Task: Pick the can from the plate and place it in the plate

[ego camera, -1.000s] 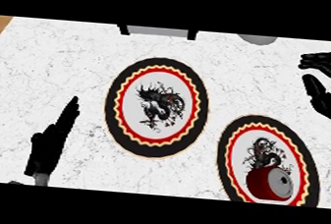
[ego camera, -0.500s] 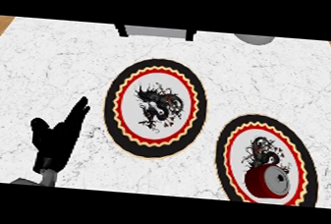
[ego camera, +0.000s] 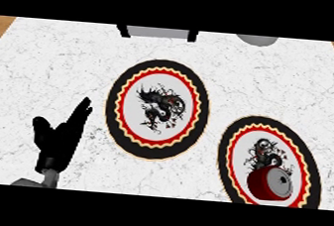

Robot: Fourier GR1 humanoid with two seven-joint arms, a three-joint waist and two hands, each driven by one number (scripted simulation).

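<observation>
Right hand gone; left hand [ego camera: 56,138] fingers straight; can [ego camera: 270,183] on right plate [ego camera: 235,140].

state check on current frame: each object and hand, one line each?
can: red, standing upright on the right plate, not held
right plate: flat on the counter, holds the can
centre plate: flat on the counter, nothing on it
left hand: open, fingers straight, resting at lower left
right hand: not in view
</observation>
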